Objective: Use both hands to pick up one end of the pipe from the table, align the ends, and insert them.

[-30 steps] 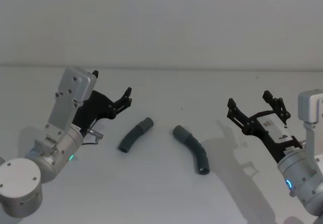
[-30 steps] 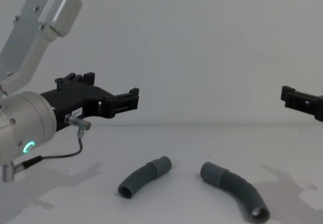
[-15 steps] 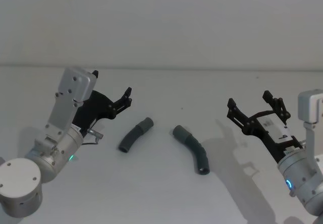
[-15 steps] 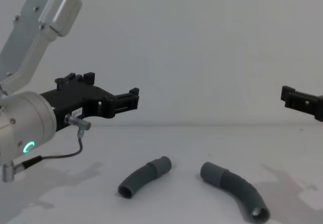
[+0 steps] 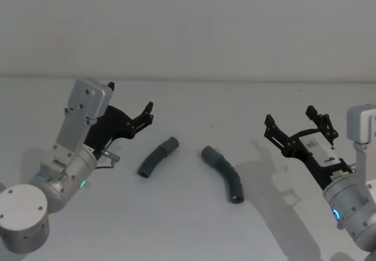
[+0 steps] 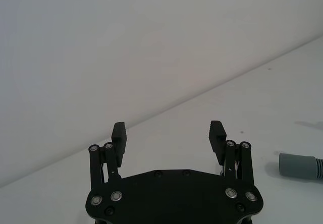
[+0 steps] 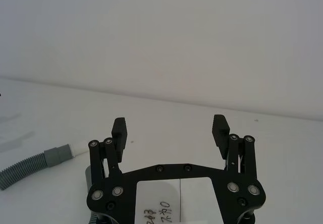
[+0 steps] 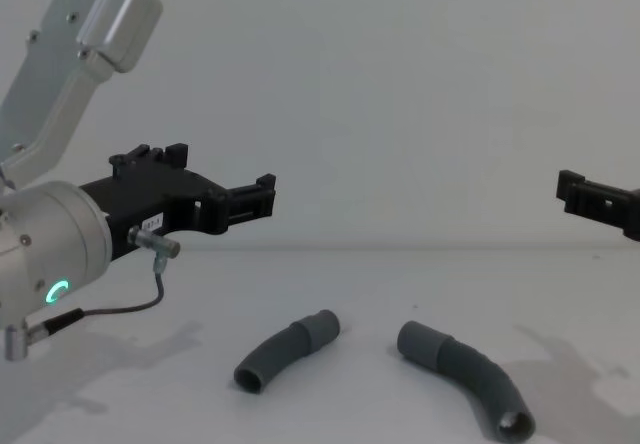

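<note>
I am watching two black grippers hanging in the air over the table (image 5: 188, 231).

The left gripper (image 6: 168, 130) is holding its two fingers (image 6: 119, 137) wide apart. Nothing is sitting between them. The right gripper (image 7: 170, 124) is doing the same: its fingers are spread wide and are gripping nothing.

The shorter pipe piece (image 5: 156, 158) is lying flat on the table. It is sitting just in front of the left gripper's fingertips and lower down, a little over toward the right gripper. It is not touching the gripper. Its smooth cuff (image 5: 171, 144) is pointing over toward the right gripper's side. A little white tip (image 7: 78, 150) is sticking out of that cuff.

The longer pipe piece (image 5: 225, 174) is also lying flat on the table. It is sitting between the two grippers, closer to the right gripper, out in front of that gripper's fingertips and lower down. It is not touching that gripper either. One grey end (image 5: 207, 153) is facing the shorter pipe piece. The open mouth (image 8: 514, 423) at the other end is pointing back toward the robot.

The two bent pieces are lying apart, with a bit of bare table showing between them.
</note>
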